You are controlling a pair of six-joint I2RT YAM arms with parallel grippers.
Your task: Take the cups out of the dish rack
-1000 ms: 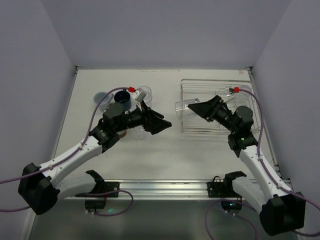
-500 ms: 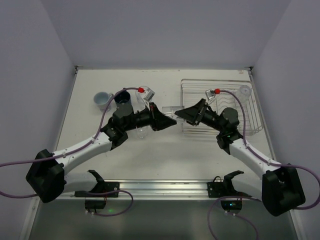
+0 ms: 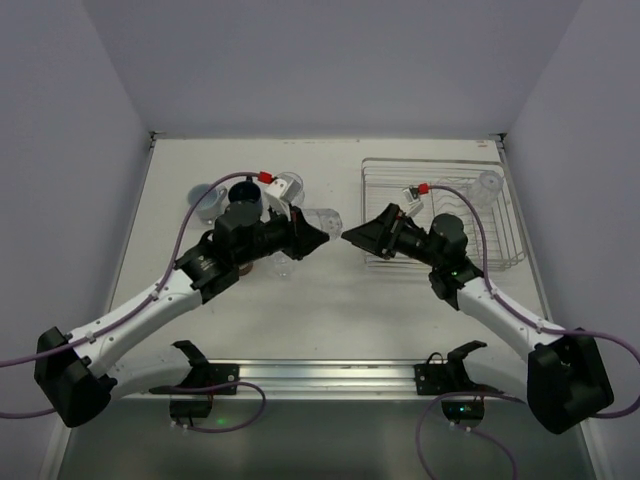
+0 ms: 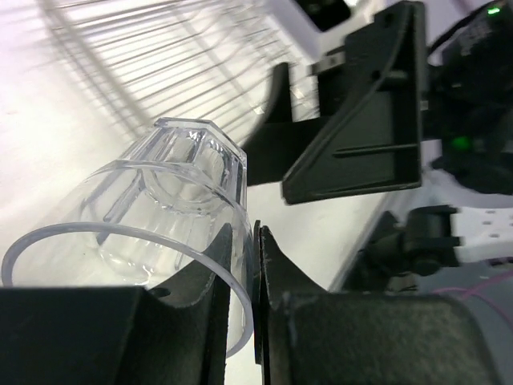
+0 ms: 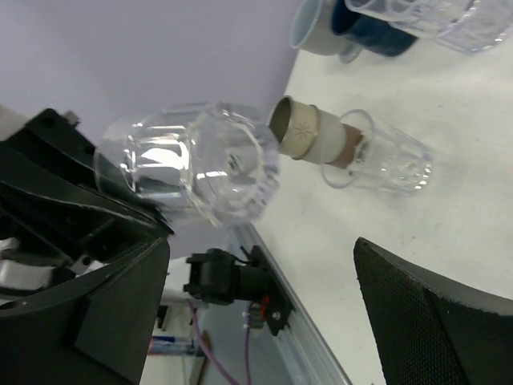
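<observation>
My left gripper (image 3: pixel 322 234) is shut on the rim of a clear glass tumbler (image 3: pixel 326 217), held in the air between the two arms. In the left wrist view the fingers pinch the tumbler's (image 4: pixel 152 200) wall, one inside and one outside. My right gripper (image 3: pixel 348 236) faces it, open and empty, a short way off the tumbler's (image 5: pixel 200 160) base. The dish rack (image 3: pixel 470 262) stands at the right with another clear tumbler (image 3: pixel 488 184) in its far corner. On the left table stand a blue-grey mug (image 3: pixel 204 198) and a navy mug (image 3: pixel 243 193).
A brown cup with a cream top (image 5: pixel 309 136) and a clear tumbler (image 5: pixel 385 164) stand upright below the left arm. One more clear tumbler (image 3: pixel 286 185) is beside the navy mug. The metal rail (image 3: pixel 320 372) runs along the near edge.
The right gripper carried the tumbler from over the rack to the middle, the left gripper shut on its rim, and the right gripper opened and let go.
</observation>
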